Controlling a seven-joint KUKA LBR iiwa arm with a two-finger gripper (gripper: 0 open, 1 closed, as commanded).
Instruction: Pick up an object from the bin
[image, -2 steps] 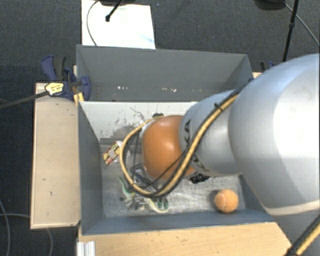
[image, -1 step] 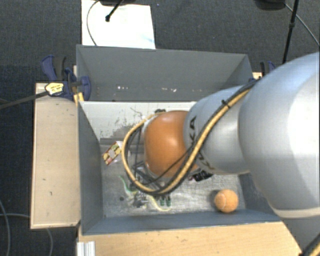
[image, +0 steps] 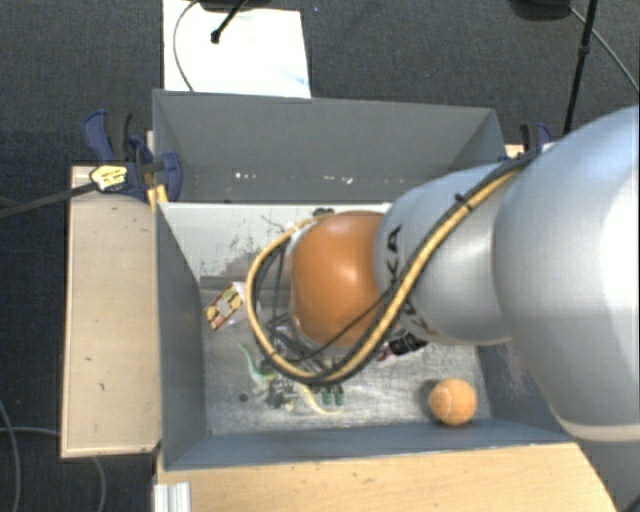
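Grey bin (image: 185, 330), camera view. Orange wrist cover (image: 335, 275) hangs over the mid-floor and masks the gripper (image: 300, 378); whether it is open or closed cannot be told, and nothing is seen held. Greenish clutter (image: 285, 395) lies directly beneath it. Tan ball (image: 452, 401) sits well apart, toward the near right corner. Yellow-white piece (image: 226, 305) lies to the left.

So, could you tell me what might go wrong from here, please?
The arm's round orange cover hides what lies beneath it, so a grasp may go unchecked. Its looped cables hang close to the small green bits and might snag them. The tan round ball could roll if nudged.
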